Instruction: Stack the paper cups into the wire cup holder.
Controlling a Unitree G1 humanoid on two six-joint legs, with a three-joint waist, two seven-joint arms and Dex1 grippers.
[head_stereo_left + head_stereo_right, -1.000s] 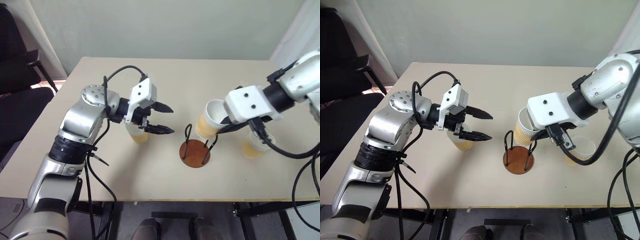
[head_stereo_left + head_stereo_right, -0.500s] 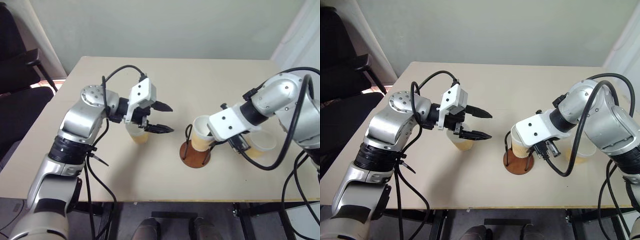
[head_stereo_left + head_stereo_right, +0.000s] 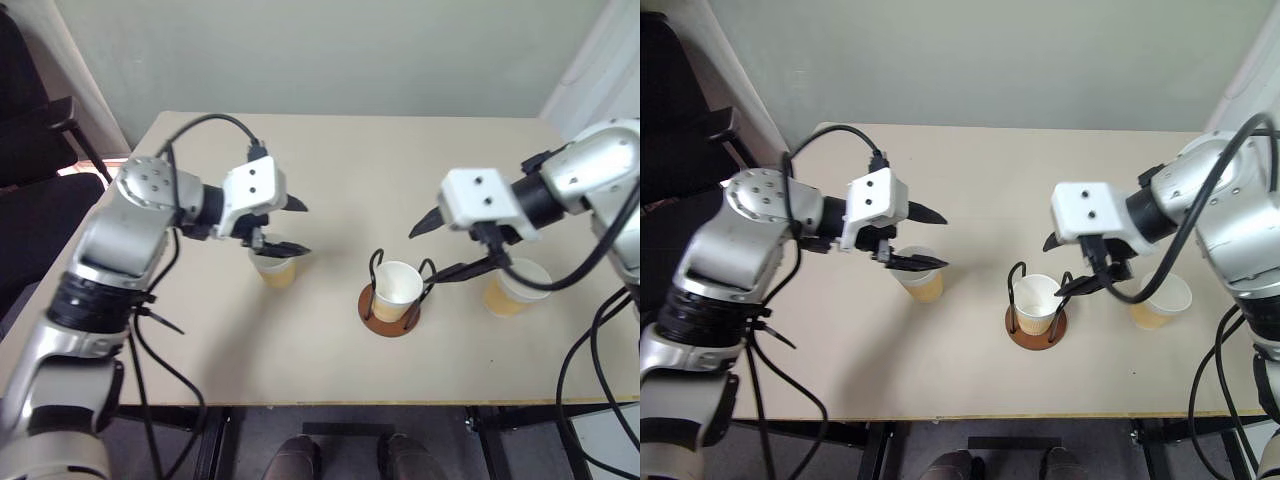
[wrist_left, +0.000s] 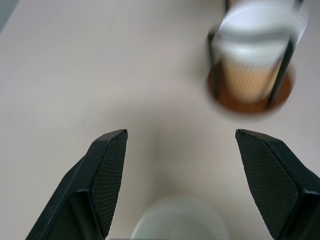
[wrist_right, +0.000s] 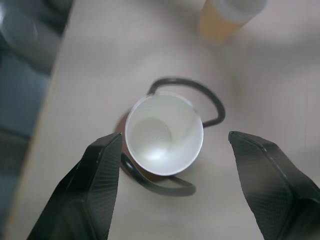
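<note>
Left gripper (image 3: 288, 226) hangs above the table (image 3: 330, 150), its arm reaching in from 9 o'clock; its two black fingers are spread wide and hold nothing, with one paper cup (image 3: 274, 267) standing directly beneath them. Right gripper (image 3: 447, 246) reaches in from 3 o'clock, tilted downward toward the wire cup holder (image 3: 390, 308); its fingers are likewise parted wide and empty, flanking the holder from above without touching it. The holder is a round reddish-brown disc with thin black wire loops rising from it; a paper cup (image 3: 397, 290) sits upright inside the loops, tan-yellow ribbed wall, white interior, rolled white rim. A third paper cup (image 3: 515, 287) stands on the table at 3 o'clock of the holder, just beside the right arm's cable. Tabletop is smooth, matte, pale beige. The right wrist view looks straight down into the seated cup (image 5: 164, 135), showing its flat white bottom and the loops curving around it; the left wrist view shows that cup side-on between the wires, with textured finger pads (image 4: 111, 180).
</note>
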